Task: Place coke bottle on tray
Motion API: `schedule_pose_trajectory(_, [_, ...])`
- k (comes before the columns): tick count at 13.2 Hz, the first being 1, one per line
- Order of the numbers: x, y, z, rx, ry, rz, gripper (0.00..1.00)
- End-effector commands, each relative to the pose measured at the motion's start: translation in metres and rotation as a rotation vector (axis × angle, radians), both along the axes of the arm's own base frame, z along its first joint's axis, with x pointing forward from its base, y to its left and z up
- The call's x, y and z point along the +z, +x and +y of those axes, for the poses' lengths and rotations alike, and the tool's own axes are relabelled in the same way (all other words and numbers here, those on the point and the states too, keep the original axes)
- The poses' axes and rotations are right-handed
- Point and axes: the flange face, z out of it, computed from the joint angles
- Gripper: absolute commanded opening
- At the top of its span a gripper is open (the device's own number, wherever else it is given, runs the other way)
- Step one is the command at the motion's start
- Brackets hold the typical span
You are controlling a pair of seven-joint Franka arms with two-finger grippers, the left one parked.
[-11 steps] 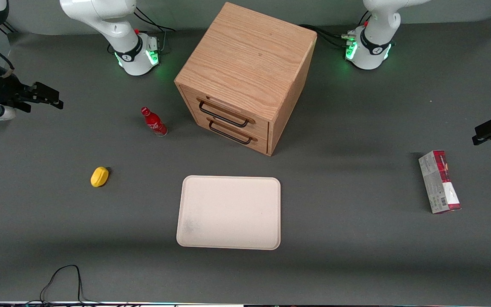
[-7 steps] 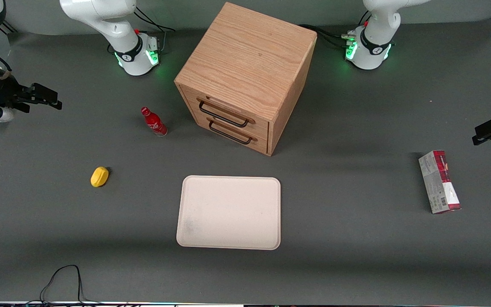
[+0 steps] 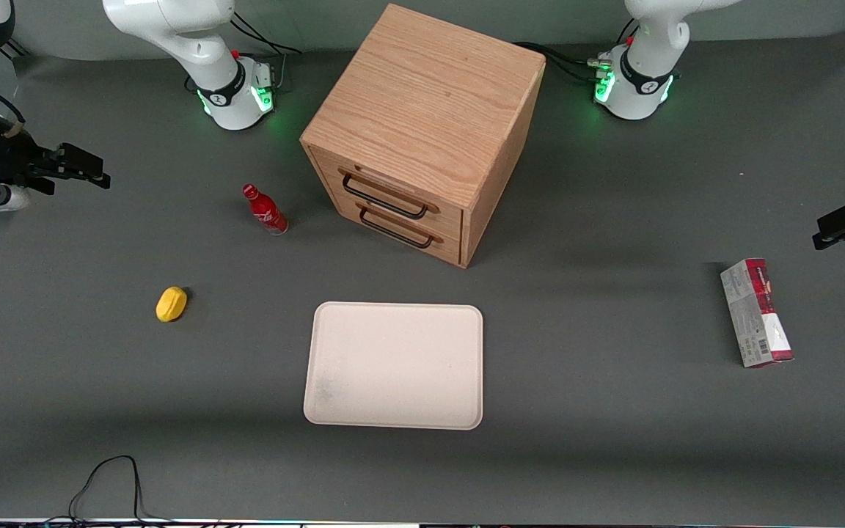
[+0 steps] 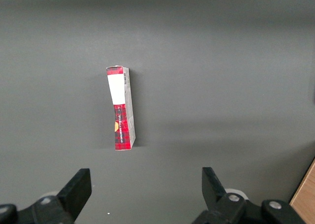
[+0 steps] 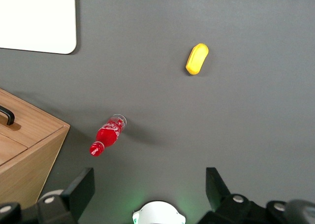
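Grey table [image 3: 613, 440], coke bottle [image 3: 265, 210] upright beside cabinet [image 3: 422, 132], claw [image 3: 74, 167] spread, well apart

The table [image 3: 613, 455] is viewed from high at the front, steeply downward. From the right wrist, high above the table — between spread fingers [image 5: 81, 187] of the gripper [image 5: 150, 192] — bottle [image 5: 107, 135], tray [image 5: 37, 19] and cabinet [image 5: 24, 150] are shared with the front view.

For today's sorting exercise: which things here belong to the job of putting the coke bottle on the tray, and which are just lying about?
Job: coke bottle, standing beside the cabinet; tray; gripper, open, at the working arm's end.

Lying about: wooden cabinet; yellow object; carton box.
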Motion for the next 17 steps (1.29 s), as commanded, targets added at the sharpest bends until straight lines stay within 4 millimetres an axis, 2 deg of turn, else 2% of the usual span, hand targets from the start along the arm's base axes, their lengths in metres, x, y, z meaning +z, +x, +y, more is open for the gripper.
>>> schedule_pose_trajectory(1, [0.010,-0.001,0.009,-0.023,0.002,0.026,1.00])
schedule_pose_trajectory(2, [0.017,-0.005,0.026,-0.020,-0.004,0.048,1.00])
schedule_pose_trajectory(4, [0.022,-0.010,0.078,-0.041,-0.037,0.062,1.00])
schedule_pose_trajectory(6, [0.018,-0.020,0.144,-0.088,-0.085,0.064,1.00])
schedule_pose_trajectory(7, [0.019,-0.023,0.160,-0.093,-0.093,0.060,1.00])
schedule_pose_trajectory(11, [0.016,-0.030,0.173,-0.080,-0.090,0.070,1.00])
schedule_pose_trajectory(15, [0.013,-0.032,0.173,-0.075,-0.095,0.090,1.00])
schedule_pose_trajectory(17, [0.005,-0.043,0.175,-0.073,-0.067,0.112,1.00])
